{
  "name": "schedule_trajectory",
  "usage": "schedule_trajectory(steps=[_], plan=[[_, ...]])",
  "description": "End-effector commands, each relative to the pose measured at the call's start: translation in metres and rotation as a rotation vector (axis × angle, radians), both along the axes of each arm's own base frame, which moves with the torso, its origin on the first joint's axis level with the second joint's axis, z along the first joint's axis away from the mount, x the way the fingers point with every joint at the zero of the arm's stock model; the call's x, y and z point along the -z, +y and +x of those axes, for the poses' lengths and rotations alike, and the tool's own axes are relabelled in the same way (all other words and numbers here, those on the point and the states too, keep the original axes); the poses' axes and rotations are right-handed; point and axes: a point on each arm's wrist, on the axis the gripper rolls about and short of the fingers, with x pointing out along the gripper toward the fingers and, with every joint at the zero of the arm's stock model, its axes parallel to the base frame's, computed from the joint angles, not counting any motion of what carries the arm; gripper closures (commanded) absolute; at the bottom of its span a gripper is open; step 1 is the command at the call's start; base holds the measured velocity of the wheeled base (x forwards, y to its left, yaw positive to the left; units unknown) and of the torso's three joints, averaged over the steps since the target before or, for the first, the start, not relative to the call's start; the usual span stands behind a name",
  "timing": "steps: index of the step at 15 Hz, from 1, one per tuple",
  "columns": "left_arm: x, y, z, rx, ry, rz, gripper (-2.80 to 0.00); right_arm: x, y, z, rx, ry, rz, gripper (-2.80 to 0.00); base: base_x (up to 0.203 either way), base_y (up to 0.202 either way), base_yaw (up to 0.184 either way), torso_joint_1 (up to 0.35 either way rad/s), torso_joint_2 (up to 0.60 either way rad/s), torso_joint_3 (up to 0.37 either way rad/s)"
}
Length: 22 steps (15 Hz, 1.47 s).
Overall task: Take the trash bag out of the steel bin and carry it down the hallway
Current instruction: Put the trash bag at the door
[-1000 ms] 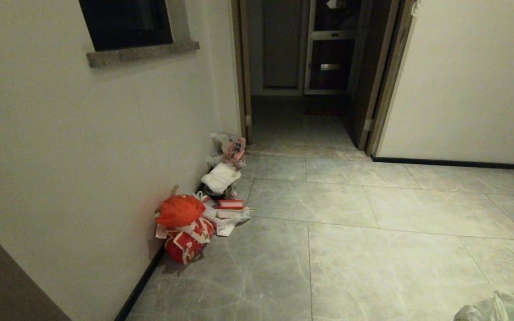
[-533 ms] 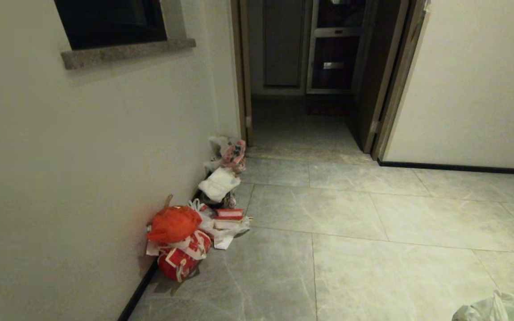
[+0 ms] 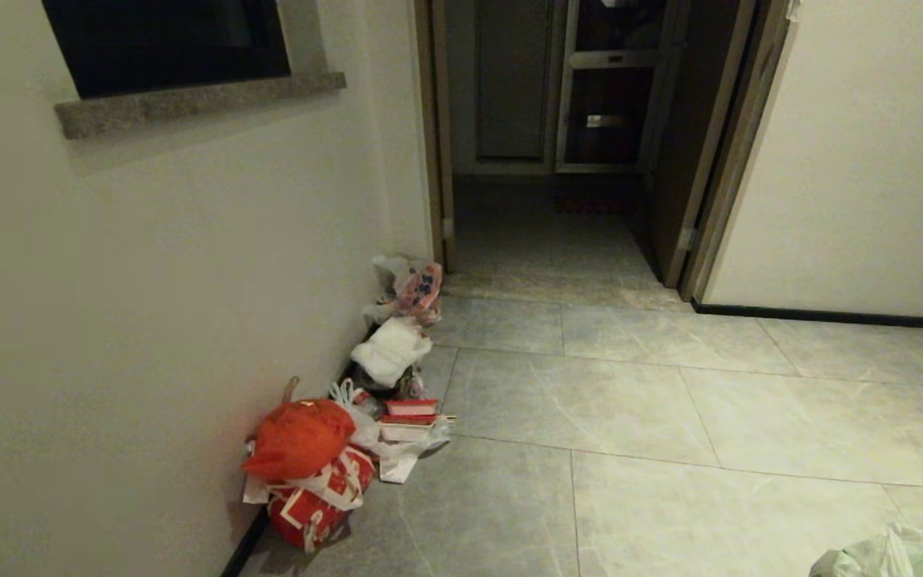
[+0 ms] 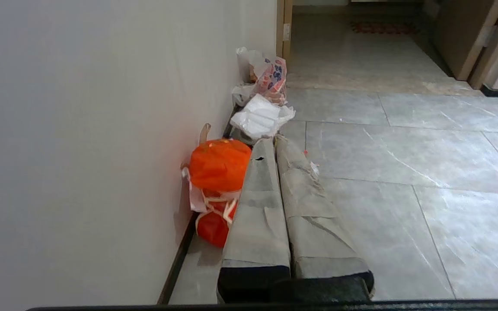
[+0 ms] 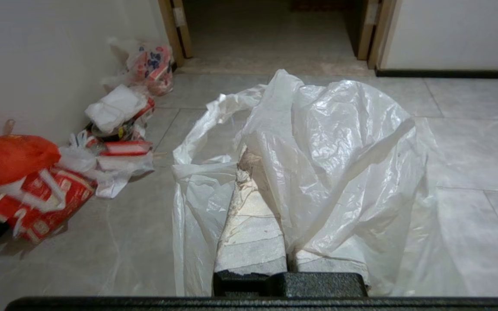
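The trash bag (image 5: 339,151), thin translucent white plastic, drapes over my right gripper (image 5: 251,160), which is shut on a fold of it above the floor. A corner of the bag (image 3: 894,554) shows at the bottom right of the head view. In the left wrist view my left gripper (image 4: 273,141) is shut with nothing in it, held level and pointing along the left wall. The hallway floor (image 3: 630,401) of grey marbled tiles runs ahead. The steel bin is out of view.
Against the left wall lies a row of rubbish: an orange-red bag (image 3: 297,437) on a red carton, a white wad (image 3: 389,349), and a printed bag (image 3: 415,286). Beyond it an open doorway (image 3: 550,224) leads on. A dark window with a stone sill (image 3: 189,100) sits in the left wall.
The whole head view has shifted: the rubbish pile and the doorway have slid down and closer, so the camera has moved forward. The bag stays in the right gripper.
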Motion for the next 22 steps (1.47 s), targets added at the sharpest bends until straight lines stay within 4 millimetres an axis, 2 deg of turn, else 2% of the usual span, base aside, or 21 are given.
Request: schedule_trajectory(steps=[1,22], plan=[[0.0004,0.0000,0.0001,0.000,0.001,0.000,0.00,-0.0001,0.0000,0.0001,-0.001,0.001,0.000,0.00,0.193,0.000,0.000,0.002,0.00,0.007],[0.0003,0.0000,0.0001,0.000,0.001,0.000,0.00,-0.0001,0.0000,0.0001,-0.001,0.001,0.000,0.00,0.191,0.000,0.001,0.001,0.00,0.003]])
